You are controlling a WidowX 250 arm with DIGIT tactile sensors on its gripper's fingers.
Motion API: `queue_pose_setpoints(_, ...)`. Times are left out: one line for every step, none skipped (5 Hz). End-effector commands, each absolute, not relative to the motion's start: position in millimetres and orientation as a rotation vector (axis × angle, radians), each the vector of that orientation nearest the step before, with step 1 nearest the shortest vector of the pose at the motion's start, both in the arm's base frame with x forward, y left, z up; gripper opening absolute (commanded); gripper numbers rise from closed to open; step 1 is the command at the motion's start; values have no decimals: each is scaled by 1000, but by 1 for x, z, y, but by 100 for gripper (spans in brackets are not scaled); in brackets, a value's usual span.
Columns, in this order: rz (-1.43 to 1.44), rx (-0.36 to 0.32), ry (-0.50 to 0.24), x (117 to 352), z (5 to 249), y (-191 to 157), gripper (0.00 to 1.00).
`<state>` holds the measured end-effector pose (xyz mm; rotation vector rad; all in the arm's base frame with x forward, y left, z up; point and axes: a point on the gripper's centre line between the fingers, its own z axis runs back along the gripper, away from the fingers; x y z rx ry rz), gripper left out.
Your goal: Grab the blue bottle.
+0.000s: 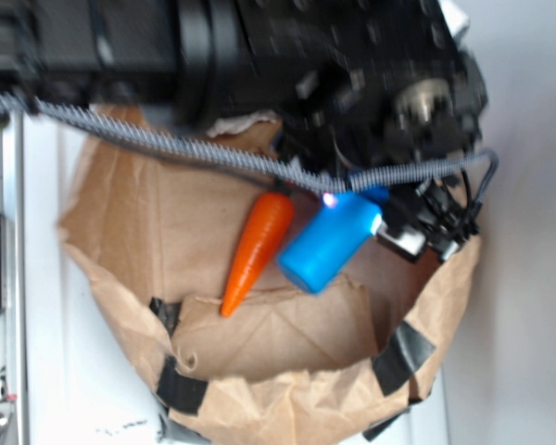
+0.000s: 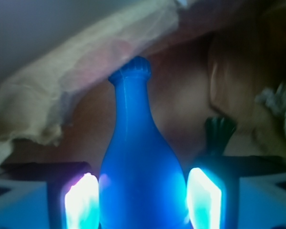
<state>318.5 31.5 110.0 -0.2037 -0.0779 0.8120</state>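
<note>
The blue bottle (image 1: 328, 247) lay on its side in a crumpled brown paper nest (image 1: 130, 213) whose torn edges were patched with strips of black tape (image 1: 403, 357). Just beside it on the left lay an orange toy carrot (image 1: 257, 250), point toward the near rim of the paper, green top up near the bottle's upper end; the two were close enough that I could not tell whether they touched. A coiled grey cable (image 1: 167, 144) swung across the scene above both toys, and the black bulk of the arm (image 1: 287, 56) covered the far part of the paper. In the exterior view the gripper (image 1: 371, 204) sat over the bottle's upper right end, hiding its neck. In the wrist view the gripper (image 2: 143, 202) had its two fingers (image 2: 81, 202) pressed to either side of the bottle's (image 2: 138, 176) wide body, glowing pale blue, with no gap showing on either side, so the jaws were closed on the bottle and held it. The bottle's flared lip pointed away toward a raised fold of paper (image 2: 86, 71), and the carrot's dark green top (image 2: 218, 133) poked up right beside the right finger.
</note>
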Motion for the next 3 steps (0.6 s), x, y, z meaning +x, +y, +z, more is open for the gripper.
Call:
queue_pose_setpoints(432, -131, -246, 320, 185, 33, 0)
queue_pose_setpoints(297, -93, -281, 309, 206, 24, 0)
queue_pose_setpoints(236, -75, -311, 305, 210, 27, 0)
